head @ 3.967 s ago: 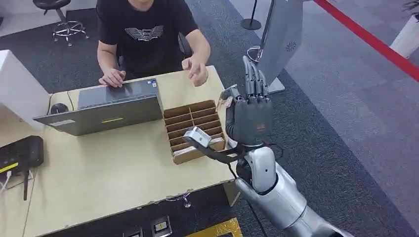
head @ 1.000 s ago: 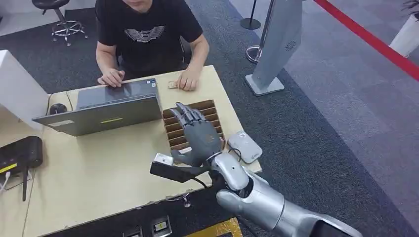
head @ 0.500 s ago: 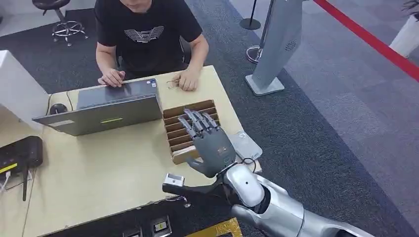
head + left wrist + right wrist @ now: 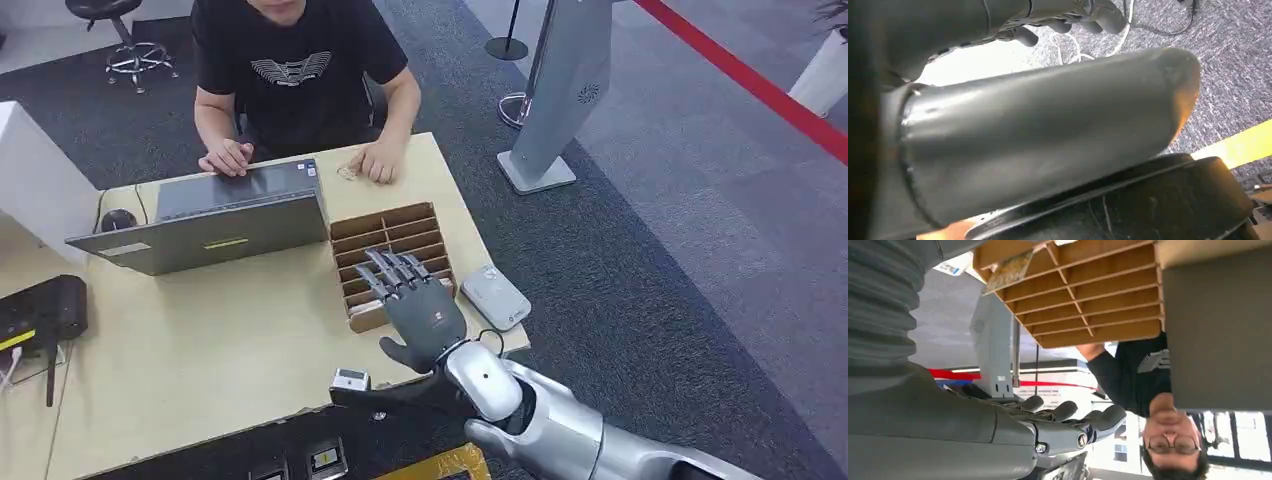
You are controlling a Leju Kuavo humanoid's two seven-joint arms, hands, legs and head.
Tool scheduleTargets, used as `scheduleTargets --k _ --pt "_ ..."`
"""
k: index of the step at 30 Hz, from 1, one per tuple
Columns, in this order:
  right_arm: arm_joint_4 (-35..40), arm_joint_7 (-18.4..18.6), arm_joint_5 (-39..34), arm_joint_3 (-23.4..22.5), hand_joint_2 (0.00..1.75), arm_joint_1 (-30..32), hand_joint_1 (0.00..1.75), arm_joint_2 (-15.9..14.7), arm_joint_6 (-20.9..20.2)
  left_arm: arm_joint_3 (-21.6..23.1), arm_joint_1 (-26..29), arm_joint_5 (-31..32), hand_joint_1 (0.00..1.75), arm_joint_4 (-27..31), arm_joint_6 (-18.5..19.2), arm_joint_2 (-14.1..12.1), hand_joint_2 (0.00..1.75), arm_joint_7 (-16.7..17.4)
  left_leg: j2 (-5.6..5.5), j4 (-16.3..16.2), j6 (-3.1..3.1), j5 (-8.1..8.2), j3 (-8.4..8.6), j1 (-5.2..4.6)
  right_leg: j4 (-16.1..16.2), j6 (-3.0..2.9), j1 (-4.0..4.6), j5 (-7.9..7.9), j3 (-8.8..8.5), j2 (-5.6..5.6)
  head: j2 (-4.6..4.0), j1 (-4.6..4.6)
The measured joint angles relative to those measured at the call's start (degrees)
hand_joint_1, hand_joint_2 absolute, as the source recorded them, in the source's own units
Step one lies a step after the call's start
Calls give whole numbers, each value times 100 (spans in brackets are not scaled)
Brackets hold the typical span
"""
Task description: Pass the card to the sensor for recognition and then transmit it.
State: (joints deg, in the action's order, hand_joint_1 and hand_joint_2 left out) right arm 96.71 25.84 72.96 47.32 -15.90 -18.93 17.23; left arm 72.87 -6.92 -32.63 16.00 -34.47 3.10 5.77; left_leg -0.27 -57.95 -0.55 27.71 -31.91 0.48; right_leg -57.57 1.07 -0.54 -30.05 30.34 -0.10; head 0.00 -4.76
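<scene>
The right hand (image 4: 418, 312) hovers palm down over the near end of the wooden divider box (image 4: 372, 236), its fingers spread and straight with nothing between them. Just right of the hand, on the near right corner of the table (image 4: 200, 350), lies the white card sensor (image 4: 496, 296). At the far edge of the table, a person (image 4: 295, 70) in a black shirt rests 1 hand (image 4: 377, 162) beside a small pale object (image 4: 347, 172) that may be the card, though it is too small to be sure. The person's other hand (image 4: 228, 158) rests at the far side of the grey laptop (image 4: 205, 222), which stands left of the box. A black device (image 4: 40, 312) sits at the left edge of the table. The left hand (image 4: 1068, 17) hangs above grey carpet (image 4: 1218, 75), its fingers seemingly curled, and I cannot tell whether it holds anything.
</scene>
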Motion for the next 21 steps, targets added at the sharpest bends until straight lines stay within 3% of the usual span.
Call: scheduleTargets --k 12,21 --pt "-804 389 245 20 175 -84 0 48 697 2 1 -57 0 0 -79 0 0 0 -5 0 0 0 0 0 0 0 0 0 0 -4 0 0" --pt "-1086 555 409 -15 175 -82 0 46 806 2 1 -57 0 0 -81 0 0 7 -4 0 0 0 1 0 0 0 0 0 0 -4 0 0"
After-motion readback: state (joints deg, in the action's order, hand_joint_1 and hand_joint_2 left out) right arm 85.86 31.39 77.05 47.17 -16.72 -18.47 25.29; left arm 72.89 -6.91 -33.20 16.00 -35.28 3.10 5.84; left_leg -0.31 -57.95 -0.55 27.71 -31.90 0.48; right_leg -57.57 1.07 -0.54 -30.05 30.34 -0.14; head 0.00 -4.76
